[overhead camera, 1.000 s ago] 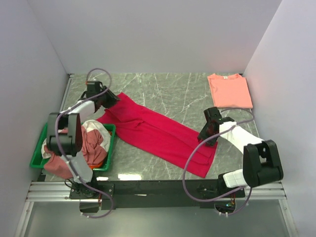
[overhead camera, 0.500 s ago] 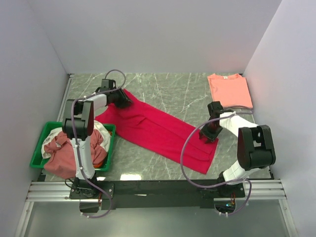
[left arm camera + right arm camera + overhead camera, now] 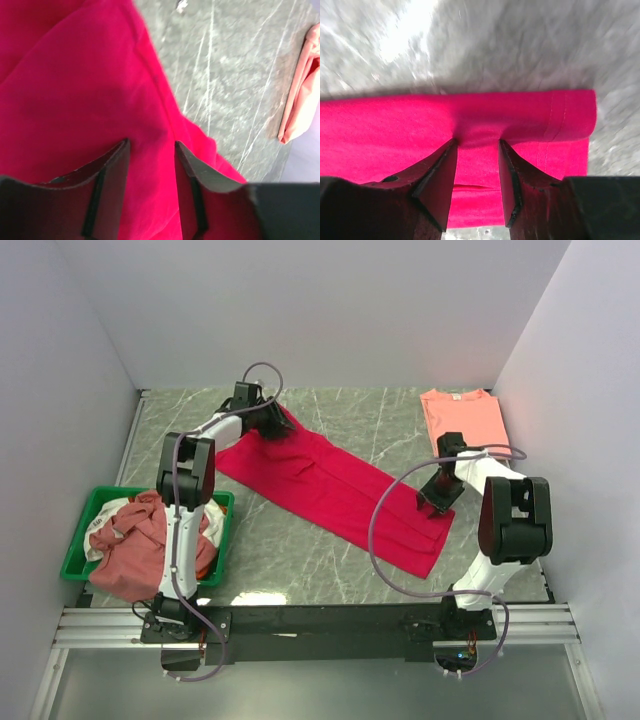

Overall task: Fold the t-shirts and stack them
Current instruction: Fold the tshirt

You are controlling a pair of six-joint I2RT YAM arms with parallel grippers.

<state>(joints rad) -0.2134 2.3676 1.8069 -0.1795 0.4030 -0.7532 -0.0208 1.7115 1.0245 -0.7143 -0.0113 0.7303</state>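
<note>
The crimson-red t-shirt [image 3: 330, 490] lies folded into a long band, running diagonally across the marble table [image 3: 350, 420]. My left gripper [image 3: 275, 425] is part open over its far left end; in the left wrist view red cloth [image 3: 75, 75] fills the space between the jaws [image 3: 150, 150]. My right gripper [image 3: 437, 502] is part open at the folded edge near the band's right end; in the right wrist view the cloth [image 3: 395, 125] bunches between the jaws [image 3: 477, 145]. A folded salmon-pink t-shirt [image 3: 463, 423] lies flat at the back right, and its edge shows in the left wrist view [image 3: 302, 100].
A green tray [image 3: 226, 502] at the near left holds a heap of dusty rose, white and orange tees [image 3: 140, 540]. White walls enclose the table on three sides. The metal rail with the arm bases runs along the near edge.
Both grippers have moved toward the back and right, dragging the red t-shirt with them. The band now lies farther from the tray and nearer the salmon-pink shirt.
</note>
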